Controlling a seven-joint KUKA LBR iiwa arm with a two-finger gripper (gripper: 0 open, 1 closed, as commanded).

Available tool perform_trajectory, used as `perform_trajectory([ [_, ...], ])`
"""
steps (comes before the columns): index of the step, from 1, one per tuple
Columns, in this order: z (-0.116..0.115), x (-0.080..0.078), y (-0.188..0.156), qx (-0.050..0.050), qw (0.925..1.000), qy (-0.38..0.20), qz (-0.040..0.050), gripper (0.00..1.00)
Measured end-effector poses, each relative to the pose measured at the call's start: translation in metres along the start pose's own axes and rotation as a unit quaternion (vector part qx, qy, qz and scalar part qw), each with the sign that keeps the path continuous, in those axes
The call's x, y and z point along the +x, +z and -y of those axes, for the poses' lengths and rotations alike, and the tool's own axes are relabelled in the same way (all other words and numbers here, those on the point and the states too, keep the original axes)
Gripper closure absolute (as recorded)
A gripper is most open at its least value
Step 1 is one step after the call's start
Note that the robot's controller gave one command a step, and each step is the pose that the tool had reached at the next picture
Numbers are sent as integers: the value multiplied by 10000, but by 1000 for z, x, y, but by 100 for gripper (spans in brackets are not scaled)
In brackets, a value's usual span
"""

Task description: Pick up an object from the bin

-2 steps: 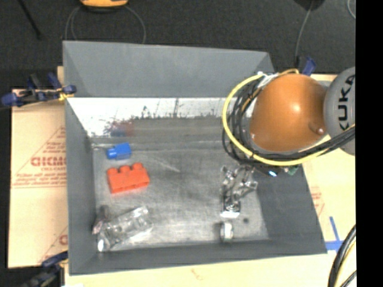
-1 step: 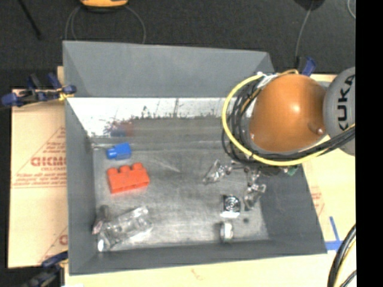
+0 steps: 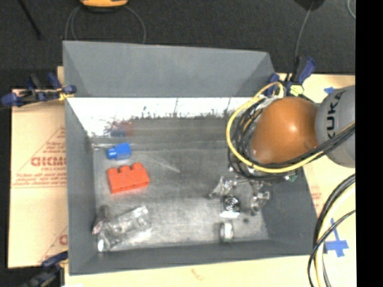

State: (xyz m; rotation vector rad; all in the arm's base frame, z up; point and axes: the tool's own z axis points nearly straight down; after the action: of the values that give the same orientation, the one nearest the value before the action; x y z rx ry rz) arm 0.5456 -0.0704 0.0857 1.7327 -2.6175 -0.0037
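My gripper (image 3: 240, 196) hangs low over the bin's right part, under the arm's orange cover, and its metal fingers (image 3: 222, 189) stand spread apart and open. A small dark and white piece (image 3: 231, 205) shows just below, between the fingers; whether they touch it I cannot tell. A small grey-white piece (image 3: 226, 231) lies just in front of the gripper, near the bin's front wall.
On the left side lie a red toy brick (image 3: 127, 179), a small blue piece (image 3: 118, 152) behind it, and a clear, shiny bundle (image 3: 122, 225) in the front left corner. The arm and its cables cover the back part of the bin's right wall.
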Motion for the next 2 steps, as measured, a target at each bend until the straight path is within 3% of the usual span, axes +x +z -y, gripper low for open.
perform_trajectory([
  [1, 1, -2, -3, 20, 10000, 10, 15, 100],
  [2, 2, 9, -112, 66, 9999, 125, 17, 100],
])
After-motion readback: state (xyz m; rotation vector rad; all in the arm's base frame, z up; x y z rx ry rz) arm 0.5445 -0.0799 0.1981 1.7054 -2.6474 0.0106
